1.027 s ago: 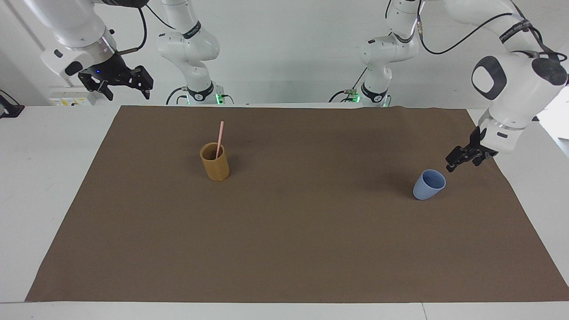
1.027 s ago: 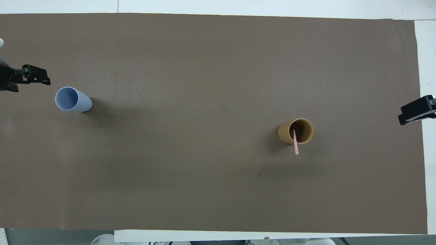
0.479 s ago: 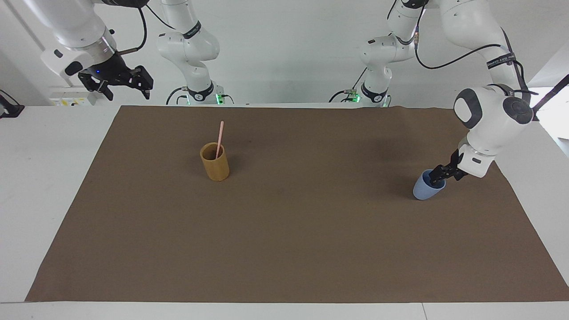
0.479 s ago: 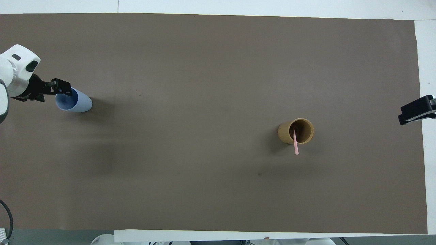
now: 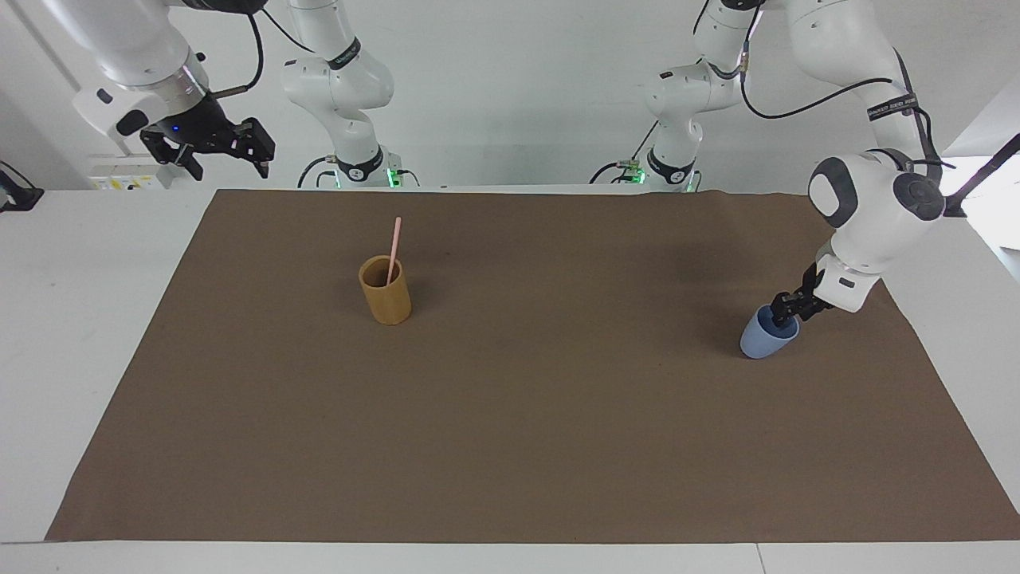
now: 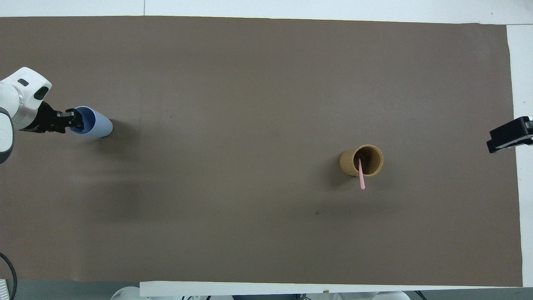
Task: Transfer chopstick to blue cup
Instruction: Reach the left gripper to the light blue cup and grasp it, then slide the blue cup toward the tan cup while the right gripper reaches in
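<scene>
The pale pink chopstick [image 5: 394,247] stands leaning in the tan cylinder cup [image 5: 386,301] toward the right arm's end of the table; it also shows in the overhead view [image 6: 361,177], as does the tan cup [image 6: 347,163]. The light-blue cup [image 5: 762,340] stands upright near the left arm's end, also in the overhead view [image 6: 99,125]. My left gripper [image 5: 783,312] is down at the blue cup's rim, on the side toward the table's end; it shows in the overhead view too [image 6: 75,120]. My right gripper [image 5: 227,163] waits open and empty, raised above the table's corner by its base, and its tip shows in the overhead view [image 6: 499,141].
A brown mat [image 5: 558,446] covers most of the white table [image 5: 80,319]. Only the two cups stand on it. The arms' bases stand at the robots' edge of the table.
My left gripper has come down from beside and above the blue cup to its rim. The cup, the chopstick and the right arm have not moved.
</scene>
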Available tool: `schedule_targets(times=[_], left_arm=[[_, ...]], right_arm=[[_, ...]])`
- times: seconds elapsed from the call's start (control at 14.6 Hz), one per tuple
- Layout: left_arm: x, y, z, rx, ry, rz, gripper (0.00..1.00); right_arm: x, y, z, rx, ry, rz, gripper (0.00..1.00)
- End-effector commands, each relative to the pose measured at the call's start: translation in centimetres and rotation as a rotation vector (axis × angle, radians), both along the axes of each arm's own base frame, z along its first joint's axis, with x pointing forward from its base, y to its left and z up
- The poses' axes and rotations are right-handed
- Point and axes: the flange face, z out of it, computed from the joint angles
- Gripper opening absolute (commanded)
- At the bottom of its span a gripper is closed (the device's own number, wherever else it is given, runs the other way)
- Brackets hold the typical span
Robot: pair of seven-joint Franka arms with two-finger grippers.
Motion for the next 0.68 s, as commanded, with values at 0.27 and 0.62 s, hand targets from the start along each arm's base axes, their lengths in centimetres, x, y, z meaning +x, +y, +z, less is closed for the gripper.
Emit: schedule_targets(times=[0.27,0.62], left_arm=[[0.2,-20.2,4.7,0.006,-0.02,0.112,0.0],[-7.6,-35.2,1.8,-0.03,-0.059,0.094,0.0]], right_arm=[[0.9,1.5,0.3,0.01,-0.107,0.031,1.0],[1.9,0.5,-1.9,0.033,-0.157,0.019,1.0]])
